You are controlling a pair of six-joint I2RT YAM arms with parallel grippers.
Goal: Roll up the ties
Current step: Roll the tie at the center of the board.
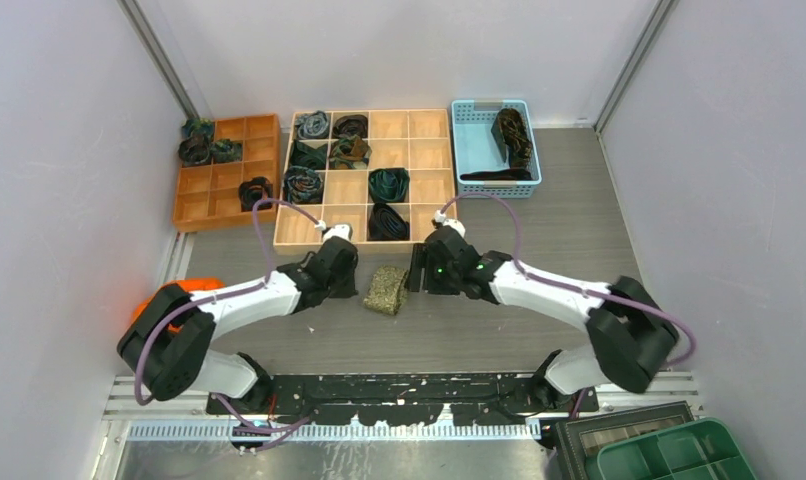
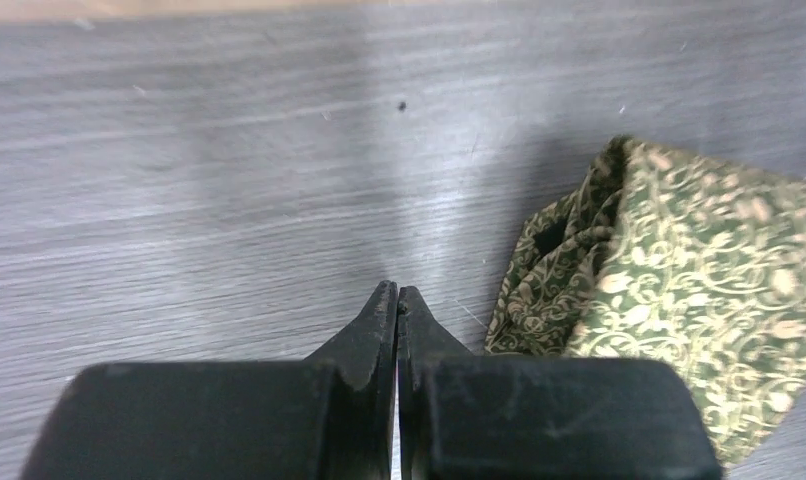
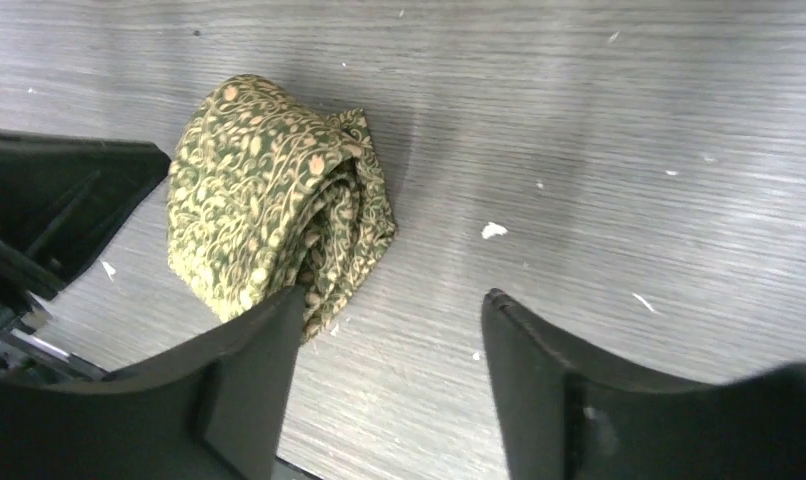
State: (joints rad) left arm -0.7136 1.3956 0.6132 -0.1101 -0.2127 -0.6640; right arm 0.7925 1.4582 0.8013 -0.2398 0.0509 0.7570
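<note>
Olive and gold on grey wood grain.

The rolled tie (image 3: 269, 200) is olive green, covered in a pale gold pattern of curling vines and small leaves. The surface (image 1: 559, 230) is grey with a fine streaked wood grain and a few white specks. The left fingers (image 2: 374, 335) and the right fingers (image 3: 244, 375) are matt black. The arms (image 1: 249, 298) are white with black joints, and their cables (image 1: 519, 235) are purple. The divided tray (image 1: 194, 205) is orange, the compartment box (image 1: 399, 125) pale tan, the basket (image 1: 469, 140) light blue and the bin (image 1: 679, 455) green. In the tan box, the dark green tie (image 1: 388, 183) looks plain and the blue-grey tie (image 1: 302, 183) is patterned. In the basket, the black-brown tie (image 1: 512, 135) is patterned too.
</note>
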